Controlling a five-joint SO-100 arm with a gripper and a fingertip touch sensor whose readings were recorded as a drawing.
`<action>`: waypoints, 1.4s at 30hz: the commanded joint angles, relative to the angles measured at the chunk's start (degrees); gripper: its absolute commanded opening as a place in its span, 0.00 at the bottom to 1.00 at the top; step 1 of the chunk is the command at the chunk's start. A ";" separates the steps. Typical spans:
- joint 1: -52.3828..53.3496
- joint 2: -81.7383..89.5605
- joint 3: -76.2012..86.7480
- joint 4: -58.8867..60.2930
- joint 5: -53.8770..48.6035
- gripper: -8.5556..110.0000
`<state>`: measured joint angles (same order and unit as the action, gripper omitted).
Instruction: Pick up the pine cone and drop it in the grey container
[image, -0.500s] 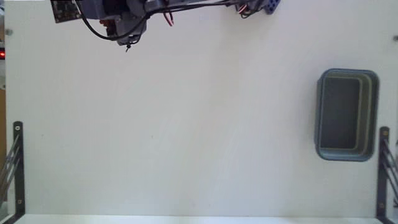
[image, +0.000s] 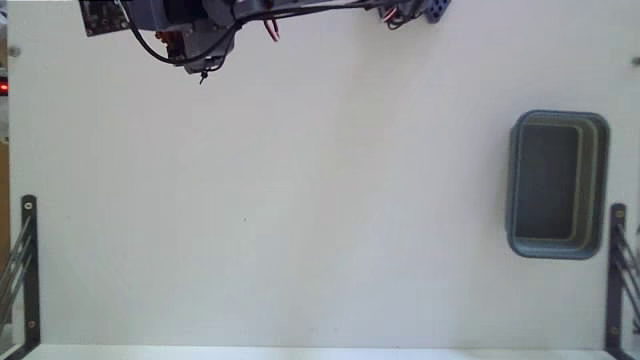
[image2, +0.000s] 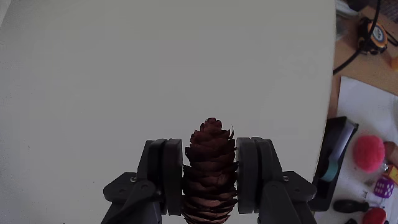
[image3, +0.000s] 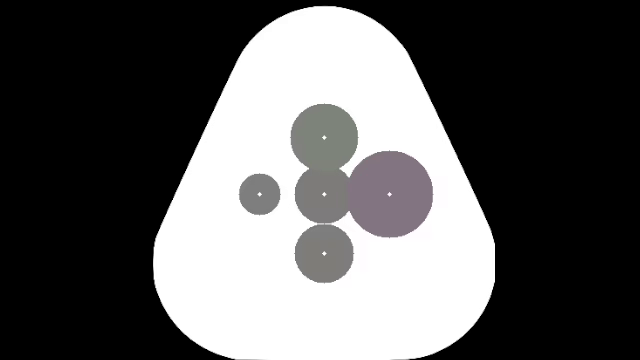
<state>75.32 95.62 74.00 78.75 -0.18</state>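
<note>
In the wrist view the reddish-brown pine cone (image2: 210, 168) stands upright between my two dark fingers, and my gripper (image2: 210, 177) is shut on it above the white table. The fixed view shows my arm (image: 190, 30) at the top left edge; there the cone is hidden by the arm. The blue-grey container (image: 556, 184) sits at the far right of the table in the fixed view, a long way from the arm. It does not show in the wrist view.
Black metal brackets stand at the table's lower left (image: 28, 270) and lower right (image: 616, 270) in the fixed view. In the wrist view, clutter lies beyond the table's right edge: a dark tray (image2: 336, 155), a pink ball (image2: 368, 152), cables.
The arm has not moved in the fixed view. The container has not moved.
</note>
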 joint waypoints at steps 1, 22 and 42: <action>1.23 1.51 -2.06 0.84 0.18 0.44; 1.23 1.51 -2.06 0.84 0.18 0.44; -0.25 1.46 -2.14 0.87 0.18 0.44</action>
<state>75.23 95.62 74.00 78.75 -0.26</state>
